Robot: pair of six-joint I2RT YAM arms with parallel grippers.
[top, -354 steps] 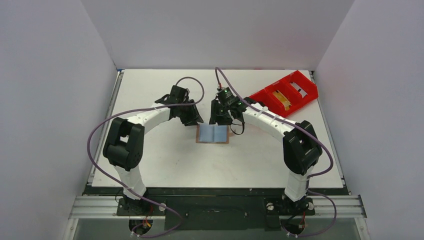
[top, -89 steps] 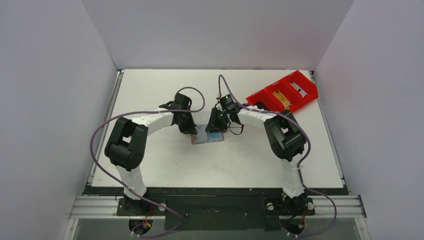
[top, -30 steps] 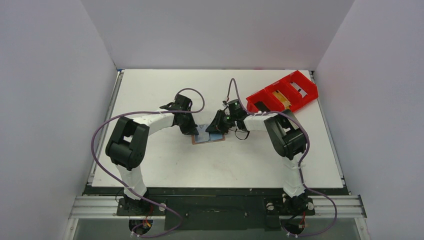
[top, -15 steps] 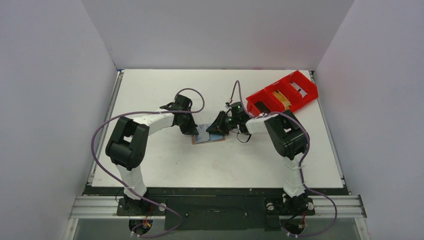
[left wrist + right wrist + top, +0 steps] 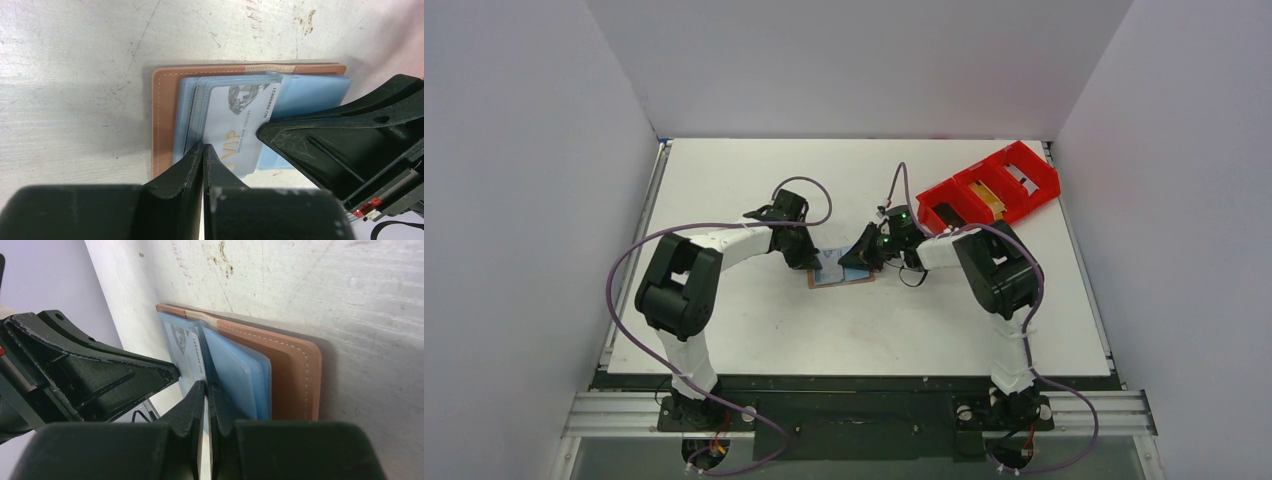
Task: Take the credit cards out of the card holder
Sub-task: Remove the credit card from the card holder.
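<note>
**Pulling the white card out of the card holder**

The card holder is lying open on the bench, in the middle of the top view, with its brown side down and its blue pockets up. My left end effector is pressing on the holder's left side, its two fingers squeezed together with nothing between them that I can see. My right end effector is sitting low on the right, and its fingers look pinched on the edge of the white card, which is poking partway out of its pocket. To do this well, I think I should be pulling slowly and flat, straight along the pocket, while my left side is pushing down firmly so the holder is not sliding or lifting.
</note>
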